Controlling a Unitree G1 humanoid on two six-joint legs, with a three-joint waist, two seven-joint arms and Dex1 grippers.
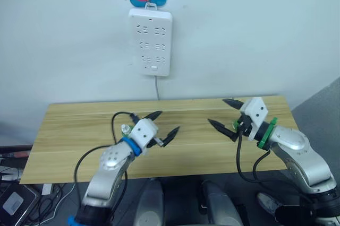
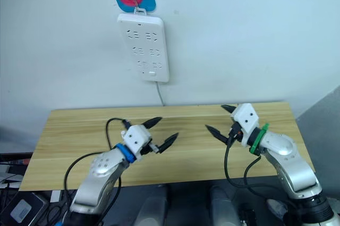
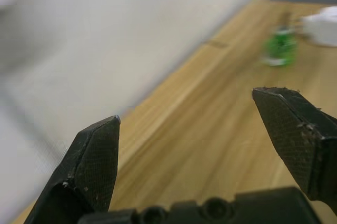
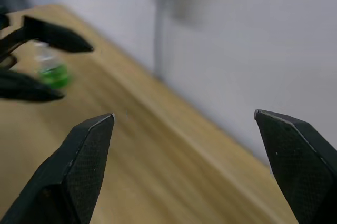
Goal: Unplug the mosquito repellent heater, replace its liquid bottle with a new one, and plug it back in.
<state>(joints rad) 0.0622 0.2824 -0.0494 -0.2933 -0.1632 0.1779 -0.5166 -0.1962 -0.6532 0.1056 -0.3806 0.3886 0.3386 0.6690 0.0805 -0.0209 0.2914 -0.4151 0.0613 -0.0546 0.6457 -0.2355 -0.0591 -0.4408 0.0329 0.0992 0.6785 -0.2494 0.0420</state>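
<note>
Left gripper (image 1: 167, 125) gaping, empty | right gripper (image 1: 225, 113) gaping, empty | right wrist view showing green bottle (image 4: 51, 69) | power strip (image 1: 150, 41) hanging on wall.

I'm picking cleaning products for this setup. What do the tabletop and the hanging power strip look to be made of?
The tabletop looks like light wood or a wood-look laminate: pale lengthwise grain stripes and a smooth, fairly matte face. Which of the two, I cannot tell. The power strip looks like moulded white plastic: an even white shell with rounded corners and a slight sheen, hanging on the wall by a hook.
</note>
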